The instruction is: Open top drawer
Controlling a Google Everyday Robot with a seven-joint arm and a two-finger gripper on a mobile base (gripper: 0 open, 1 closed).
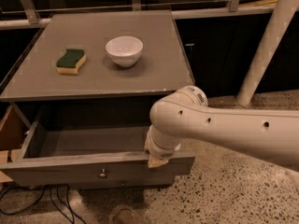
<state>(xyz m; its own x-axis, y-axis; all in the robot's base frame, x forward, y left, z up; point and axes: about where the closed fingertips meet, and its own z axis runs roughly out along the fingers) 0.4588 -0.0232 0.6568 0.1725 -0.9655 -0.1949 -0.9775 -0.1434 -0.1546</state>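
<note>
The top drawer [56, 169] of a grey desk [154, 64] stands pulled well out toward the camera, its inner bottom in shadow under the desk's front edge. Its flat front carries a small round metal knob [103, 173] near the centre.

The robot's white arm [224, 129] reaches in from the right of the camera view and bends down at the wrist. This brings the tool [156, 161] onto the top rim of the drawer front, right of the knob and near the drawer's right corner. Only a tan tip of the tool shows below the wrist, touching the rim. Whether it is clenched on the wood or released cannot be told.

On the desk, a white bowl [124, 51] sits upright near the middle. A sponge [71, 61] lies to its left, green side up over yellow, apart from the bowl.

Dark cables [56, 204] trail over the speckled floor [233, 190] beneath the drawer. A pale pole [268, 45] slants up at the right, and brown wooden boards [9, 129] show at the left edge beside the drawer.
</note>
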